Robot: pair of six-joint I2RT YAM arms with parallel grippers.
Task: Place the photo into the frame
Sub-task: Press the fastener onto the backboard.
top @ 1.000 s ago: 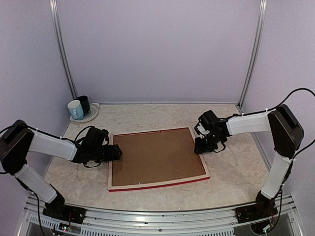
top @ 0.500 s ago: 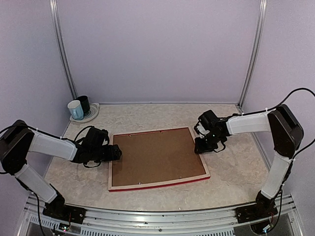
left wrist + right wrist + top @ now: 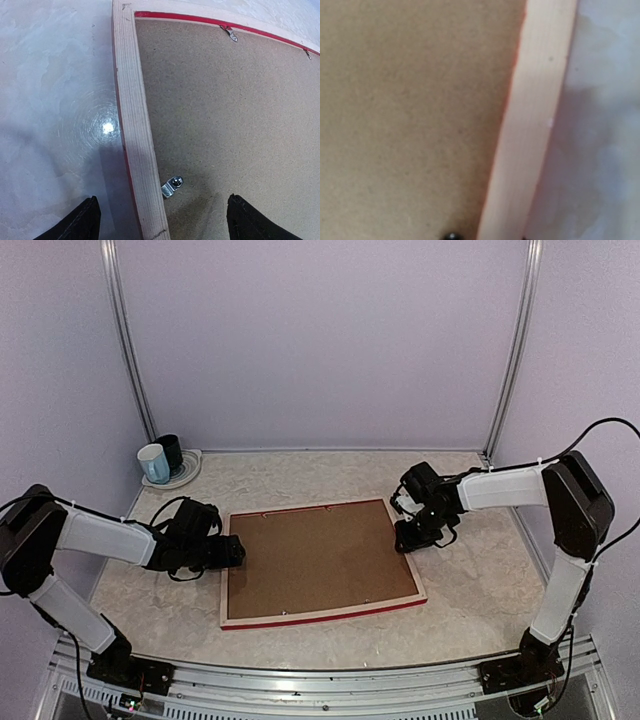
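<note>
Frame (image 3: 322, 614) face-down, brown backing (image 3: 318, 555) up, same spot as before.

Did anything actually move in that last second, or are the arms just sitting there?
Hardly. The left gripper slid a touch leftward at the frame's edge; the right gripper barely shifted. Nothing was grabbed or released. The frame, backing board up, and the mugs stayed put.
</note>
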